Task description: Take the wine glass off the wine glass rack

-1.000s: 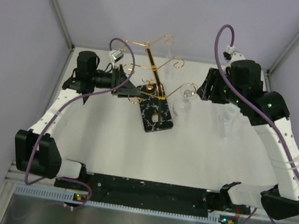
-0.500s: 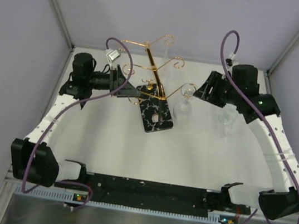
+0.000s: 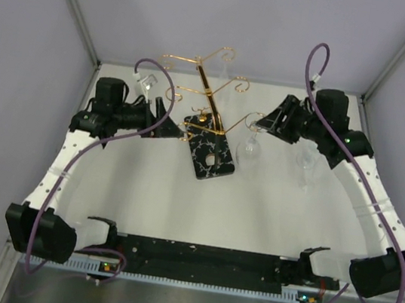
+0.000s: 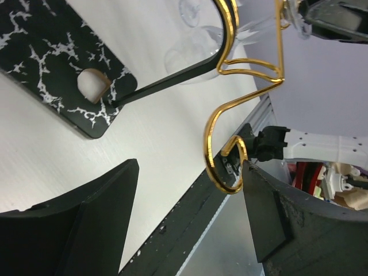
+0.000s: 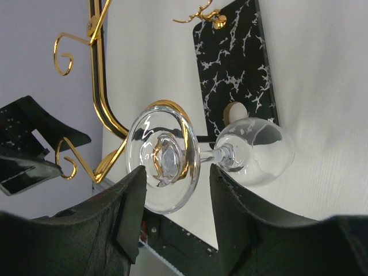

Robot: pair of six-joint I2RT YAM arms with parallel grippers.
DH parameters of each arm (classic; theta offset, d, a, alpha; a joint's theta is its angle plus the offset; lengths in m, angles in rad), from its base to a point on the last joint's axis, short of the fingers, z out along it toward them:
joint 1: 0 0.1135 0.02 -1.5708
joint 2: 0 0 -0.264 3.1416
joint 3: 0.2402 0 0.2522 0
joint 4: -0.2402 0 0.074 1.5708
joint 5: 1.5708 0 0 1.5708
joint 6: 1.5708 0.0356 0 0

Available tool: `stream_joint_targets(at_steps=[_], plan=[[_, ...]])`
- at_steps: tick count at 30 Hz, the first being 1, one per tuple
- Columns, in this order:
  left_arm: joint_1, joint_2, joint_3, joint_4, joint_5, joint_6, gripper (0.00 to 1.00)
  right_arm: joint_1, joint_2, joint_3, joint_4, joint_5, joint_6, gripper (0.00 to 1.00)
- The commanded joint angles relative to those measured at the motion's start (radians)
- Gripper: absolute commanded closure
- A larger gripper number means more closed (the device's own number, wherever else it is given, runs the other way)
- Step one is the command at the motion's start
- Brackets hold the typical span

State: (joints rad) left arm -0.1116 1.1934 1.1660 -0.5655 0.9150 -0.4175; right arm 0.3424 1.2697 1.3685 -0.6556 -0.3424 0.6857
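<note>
Seemingly empty, the wine glass (image 5: 253,152) hangs on the wine glass rack (image 3: 209,156).

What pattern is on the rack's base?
The base is black with white marbling; the right wrist view shows it best.

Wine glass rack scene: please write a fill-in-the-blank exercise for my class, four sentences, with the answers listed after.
1. The fingers of the right gripper flank the round ___ of the wine glass.
2. The wine glass rack has curled wire arms of ___ colour.
3. Its base is black with ___ marbling.
4. The left gripper, beside that base, is ___, holding nothing.
Missing words: foot; gold; white; open.
</note>
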Motion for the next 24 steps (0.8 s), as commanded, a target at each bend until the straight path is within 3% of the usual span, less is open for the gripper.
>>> stream_joint_targets(at_steps=[1, 24], plan=[[0.003, -0.032, 0.035, -0.088, -0.123, 0.075, 0.23, -0.011, -0.026, 0.014, 0.065, -0.027, 0.026, 0.53], [0.003, -0.028, 0.017, -0.082, -0.134, 0.082, 0.23, -0.013, -0.061, 0.078, 0.050, -0.046, 0.035, 0.66]])
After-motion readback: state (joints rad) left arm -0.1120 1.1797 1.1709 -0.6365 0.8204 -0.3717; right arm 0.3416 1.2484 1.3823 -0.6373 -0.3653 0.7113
